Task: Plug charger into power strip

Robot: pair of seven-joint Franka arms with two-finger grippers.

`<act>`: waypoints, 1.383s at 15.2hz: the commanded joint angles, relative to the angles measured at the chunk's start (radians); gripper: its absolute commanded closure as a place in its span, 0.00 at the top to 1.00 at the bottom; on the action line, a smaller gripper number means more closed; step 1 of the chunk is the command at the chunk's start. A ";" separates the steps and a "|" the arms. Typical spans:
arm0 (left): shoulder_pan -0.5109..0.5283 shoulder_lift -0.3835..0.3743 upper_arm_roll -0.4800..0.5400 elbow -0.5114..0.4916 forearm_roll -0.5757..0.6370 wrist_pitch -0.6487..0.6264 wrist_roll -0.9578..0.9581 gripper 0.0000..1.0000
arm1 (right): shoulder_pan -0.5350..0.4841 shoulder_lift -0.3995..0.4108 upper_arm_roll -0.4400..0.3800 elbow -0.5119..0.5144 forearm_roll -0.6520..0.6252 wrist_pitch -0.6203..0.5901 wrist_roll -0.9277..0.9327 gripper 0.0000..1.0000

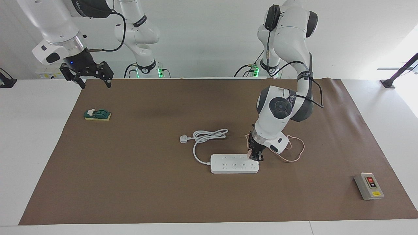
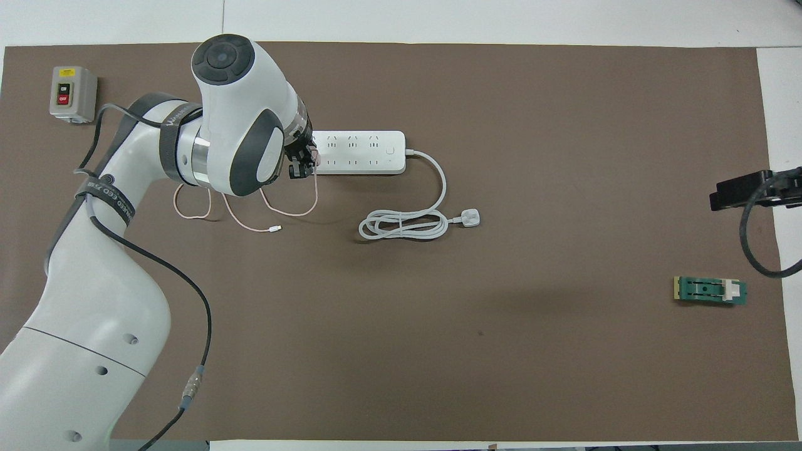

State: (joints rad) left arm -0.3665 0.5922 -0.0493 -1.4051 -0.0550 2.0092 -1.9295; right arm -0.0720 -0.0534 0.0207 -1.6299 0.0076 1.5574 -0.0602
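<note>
At frame centre, your left gripper [image 1: 257,156] clamps the pale pink cube charger [image 1: 250,152] over the long white power strip's [image 1: 233,164] end; right gripper [image 1: 94,84], upper left, hangs w/ fingers apart.

Bright even light, soft shadows, sharp.

A matt brown paper sheet [image 1: 137,182] covers the table [image 1: 36,137], whose bare white top looks smooth. The power strip [image 1: 233,164] is smooth white plastic with a faint sheen, and its thick cord [image 1: 209,134] looks rubbery and matt. The charger [image 2: 315,152] shows as pale pink plastic, its thin cable [image 1: 295,153] smooth. The switch box [image 1: 368,186] has a dull grey casing. The arm shells [image 2: 94,313] are glossy white plastic.
</note>
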 commanded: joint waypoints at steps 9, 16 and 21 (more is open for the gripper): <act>0.031 0.077 0.006 -0.011 0.026 0.022 0.052 0.00 | -0.014 -0.020 0.007 -0.019 0.017 -0.010 0.011 1.00; 0.015 0.078 0.006 -0.012 0.026 0.028 0.043 0.00 | -0.012 -0.022 0.007 -0.021 0.017 -0.010 0.011 1.00; 0.014 0.068 0.000 0.011 0.021 0.017 0.027 0.00 | -0.012 -0.020 0.007 -0.019 0.017 -0.010 0.011 1.00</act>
State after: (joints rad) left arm -0.3462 0.6407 -0.0456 -1.4071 -0.0441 2.0104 -1.8883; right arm -0.0720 -0.0535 0.0207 -1.6299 0.0076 1.5574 -0.0602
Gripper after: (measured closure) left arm 0.678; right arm 0.000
